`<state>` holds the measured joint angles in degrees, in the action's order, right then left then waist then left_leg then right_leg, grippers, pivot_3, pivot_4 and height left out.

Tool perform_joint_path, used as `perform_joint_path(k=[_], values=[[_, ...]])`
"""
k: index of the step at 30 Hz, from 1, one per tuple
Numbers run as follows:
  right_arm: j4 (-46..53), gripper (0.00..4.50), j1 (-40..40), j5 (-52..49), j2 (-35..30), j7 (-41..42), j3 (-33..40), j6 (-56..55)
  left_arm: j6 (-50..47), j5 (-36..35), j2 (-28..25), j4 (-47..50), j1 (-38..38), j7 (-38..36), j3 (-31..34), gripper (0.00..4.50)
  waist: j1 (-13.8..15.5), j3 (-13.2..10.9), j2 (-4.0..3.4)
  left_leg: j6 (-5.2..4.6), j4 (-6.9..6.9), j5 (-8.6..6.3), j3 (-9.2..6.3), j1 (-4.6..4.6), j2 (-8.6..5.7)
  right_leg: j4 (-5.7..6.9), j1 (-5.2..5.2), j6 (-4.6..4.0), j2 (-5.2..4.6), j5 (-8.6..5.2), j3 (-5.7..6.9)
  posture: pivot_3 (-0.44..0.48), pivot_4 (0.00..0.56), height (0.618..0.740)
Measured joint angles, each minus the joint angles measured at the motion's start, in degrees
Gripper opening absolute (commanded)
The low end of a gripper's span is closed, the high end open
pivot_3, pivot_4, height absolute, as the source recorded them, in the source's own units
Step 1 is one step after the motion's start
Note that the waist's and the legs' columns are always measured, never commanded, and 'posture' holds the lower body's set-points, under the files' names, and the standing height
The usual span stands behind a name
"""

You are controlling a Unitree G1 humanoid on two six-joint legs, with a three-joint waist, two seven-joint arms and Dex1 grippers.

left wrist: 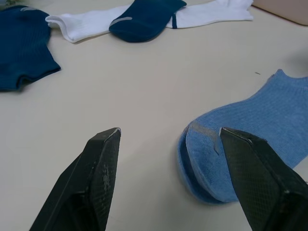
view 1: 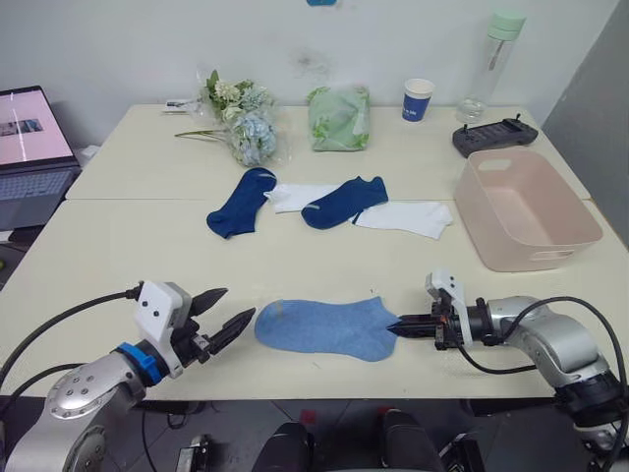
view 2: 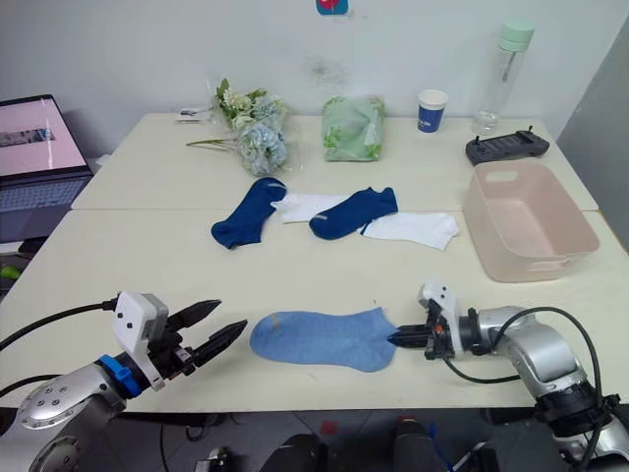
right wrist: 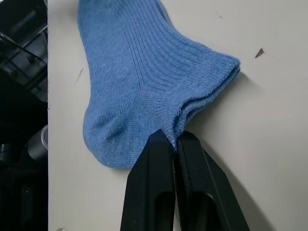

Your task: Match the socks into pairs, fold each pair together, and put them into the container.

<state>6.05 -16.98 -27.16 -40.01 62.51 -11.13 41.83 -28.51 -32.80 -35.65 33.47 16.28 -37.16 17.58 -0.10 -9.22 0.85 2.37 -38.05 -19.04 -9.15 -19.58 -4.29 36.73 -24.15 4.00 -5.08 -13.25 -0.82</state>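
We see a plain office or small laboratory room that is set up for robot tests. Two pale work tables [view 1: 118, 246] stand pushed together against a bare white wall [view 1: 128, 39]. At the far left an open laptop [view 1: 29, 147] stands on a lower surface beside the tables. On the far table we find a paper cup [view 1: 417, 99], a clear water bottle with a green cap [view 1: 489, 61] and a black handheld controller [view 1: 494, 136], things that people use at work. A bunch of artificial-looking flowers [view 1: 241, 120] and a green plastic bag [view 1: 339, 118] lie there too.
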Motion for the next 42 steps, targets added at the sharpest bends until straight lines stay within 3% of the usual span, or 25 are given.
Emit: perform_joint_path(k=[4,11,15,23,32,42], values=[[-1.7,0.04,-2.0,-0.2,-2.8,2.2,1.1,0.2,-0.8,-0.3,-0.8,0.1,-2.4,-1.3,-2.4,3.41,0.0,0.0,-0.02,0.0,0.01,0.0,0.01,-0.03,-0.02,-0.01,-0.02,0.0,0.0,0.0,0.04,0.0,0.15,0.74],[-6.7,0.04,-9.2,0.5,-5.4,8.5,0.5,-0.4,-0.5,5.2,2.3,-2.8,-17.5,-3.7,-20.7,3.41,0.0,0.0,0.01,0.01,-0.03,0.0,0.12,-0.07,-0.06,-0.02,-0.01,0.0,0.01,0.01,0.09,0.0,0.15,0.74],[-10.2,0.0,-9.9,2.0,-5.4,10.0,-0.9,-1.2,2.0,8.0,4.4,-7.9,-23.7,-5.6,-25.6,2.57,0.0,0.0,0.01,0.03,-0.07,0.02,0.13,-0.22,-0.04,0.03,-0.2,-0.02,0.0,0.02,0.08,0.0,0.15,0.74],[-16.3,0.0,-13.2,5.4,-5.2,13.3,-1.6,-5.0,6.3,14.2,5.7,-18.3,-31.3,-11.4,-33.9,0.09,0.0,0.0,0.01,0.02,-0.09,0.02,0.12,-0.2,-0.06,0.03,-0.17,-0.01,-0.02,0.02,0.1,0.0,0.15,0.74],[-17.1,0.0,-12.9,5.5,-4.5,14.4,-1.2,-5.6,12.4,21.8,8.4,-30.0,-33.8,-13.7,-39.2,0.04,0.0,0.0,0.0,0.02,-0.12,0.02,-0.01,-0.21,-0.06,0.06,-0.18,0.0,-0.04,0.02,0.06,0.0,0.15,0.74],[-2.0,0.0,-14.9,-11.5,2.2,10.2,4.7,15.6,16.4,24.5,9.5,-33.1,-35.0,-15.2,-39.8,0.04,0.1,0.0,-0.01,0.01,-0.18,0.02,-0.12,-0.17,-0.03,0.09,-0.11,0.01,-0.08,0.03,0.07,0.0,0.15,0.74]])
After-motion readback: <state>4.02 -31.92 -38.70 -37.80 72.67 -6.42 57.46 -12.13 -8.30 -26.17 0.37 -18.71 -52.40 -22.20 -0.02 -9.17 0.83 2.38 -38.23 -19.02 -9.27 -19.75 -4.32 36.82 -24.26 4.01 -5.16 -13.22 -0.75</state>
